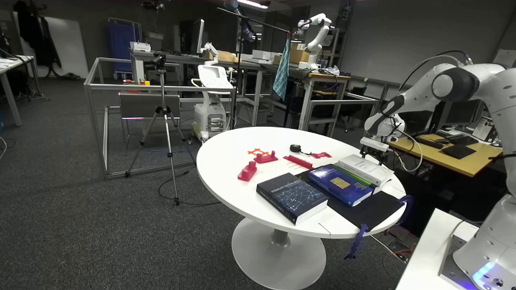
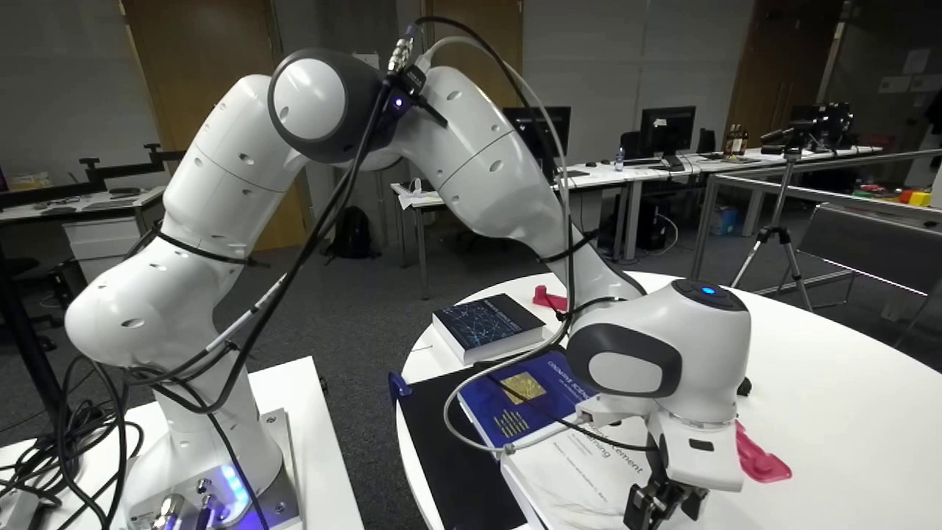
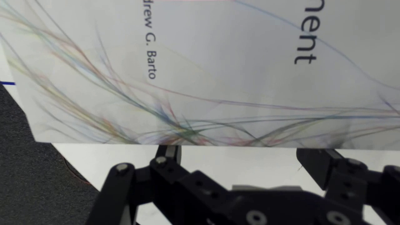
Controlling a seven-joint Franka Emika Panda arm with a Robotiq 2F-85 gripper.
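Note:
A white book [image 1: 365,169] with fine coloured lines on its cover lies among other books on the round table, and it fills much of the wrist view [image 3: 218,78]. Along its long edge stands my gripper [image 3: 239,153], jaws wide apart, with nothing clasped between them. The book's edge hides the ends of both black fingers [image 3: 315,165], so contact cannot be told. In both exterior views the gripper [image 1: 372,157] points down at that side of the book. Beside the white book lies a blue book [image 2: 478,412], and a green strip [image 1: 355,175] shows between the two.
A dark thick book [image 1: 292,195] rests near the table's edge. Under the blue book spreads a black bag [image 1: 367,213] with blue straps. Several red parts [image 1: 298,162], an orange piece [image 1: 258,152] and a black tape measure [image 1: 295,148] lie farther off.

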